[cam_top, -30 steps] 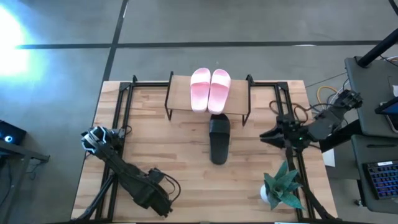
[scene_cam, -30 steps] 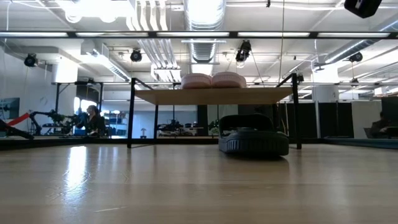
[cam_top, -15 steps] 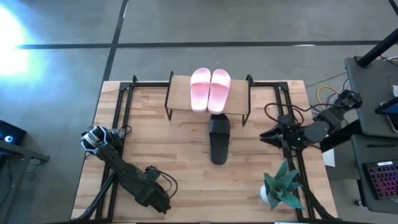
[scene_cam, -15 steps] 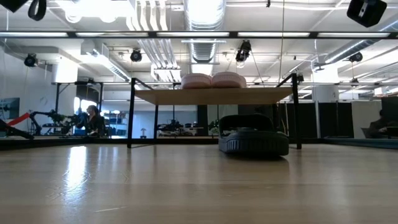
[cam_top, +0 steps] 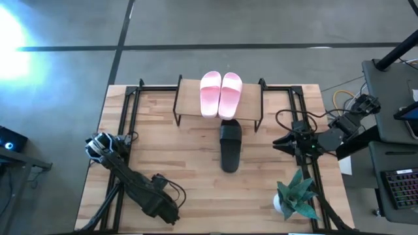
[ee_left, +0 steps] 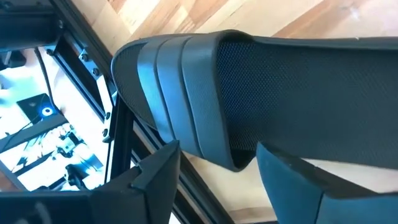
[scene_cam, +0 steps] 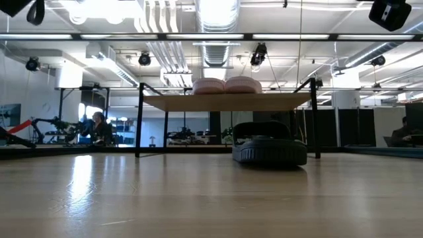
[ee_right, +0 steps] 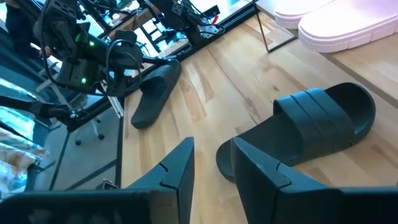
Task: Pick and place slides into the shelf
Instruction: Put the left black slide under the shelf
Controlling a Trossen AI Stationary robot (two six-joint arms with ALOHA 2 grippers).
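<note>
Two pale pink slides (cam_top: 220, 93) lie side by side on the shelf's plank top (cam_top: 189, 104). One black slide (cam_top: 230, 147) rests flat on the table, its far end under the shelf (scene_cam: 225, 101). A second black slide (ee_right: 152, 93) lies on the table near its front left, at my left gripper (ee_left: 217, 149). That gripper is open, with the slide's strap end (ee_left: 186, 93) right before its fingers. My right gripper (cam_top: 279, 142) waits at the table's right side, its fingers (ee_right: 180, 168) a little apart with nothing between them. My left gripper stands with its fingers above the black slide's strap end. I cannot tell whether they touch it. The slide lies on the table.
A potted plant (cam_top: 297, 196) stands at the table's front right corner. Black metal frames (cam_top: 130, 104) run along the table's left and right edges. Bare tabletop (cam_top: 183, 156) lies between the black slide at the shelf and the near edge.
A dark part of my left arm has come into the low view's top left corner. My right arm's elbow has shifted a little, and its gripper stays where it was. The slides have kept still.
</note>
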